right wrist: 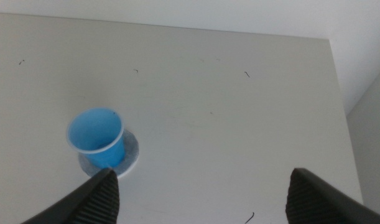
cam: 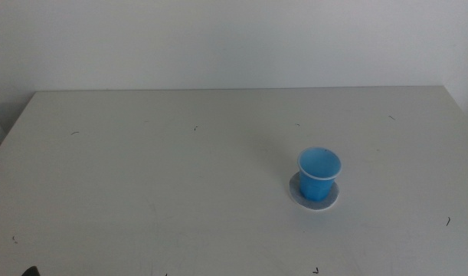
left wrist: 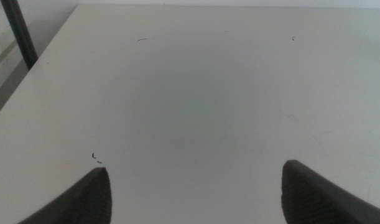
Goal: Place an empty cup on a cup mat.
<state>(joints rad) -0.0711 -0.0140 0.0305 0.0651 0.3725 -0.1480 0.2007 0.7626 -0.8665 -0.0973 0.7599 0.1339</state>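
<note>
A: Standing upright in the lower right of the middle view, the cup point(cam: 319, 173) is seen on the cup mat point(cam: 316, 201), with its open mouth turned up and nothing visible inside it.

B: Is the mat fully covered?

A: No. A pale grey crescent of the mat is left showing in front of the cup's base and to both sides of it. The cup is seated a little toward the back of the disc, and contact between the two is clear.

B: What is shown of the table point(cam: 180, 176)?

A: A white top with a few small dark specks is shown, bounded by a pale wall in the upper part of the frame.

B: And the right gripper point(right wrist: 202, 193)?

A: Its two dark jaws are seen spread wide apart in the right wrist view, and nothing is held between them. The cup point(right wrist: 97, 135) and cup mat point(right wrist: 129, 155) are caught beyond one jaw, well clear of it.

B: The left gripper point(left wrist: 196, 190)?

A: It is likewise held wide open over bare tabletop, with nothing gripped. In the middle view neither arm is seen near the cup; only a dark sliver is visible at the bottom left edge.
</note>
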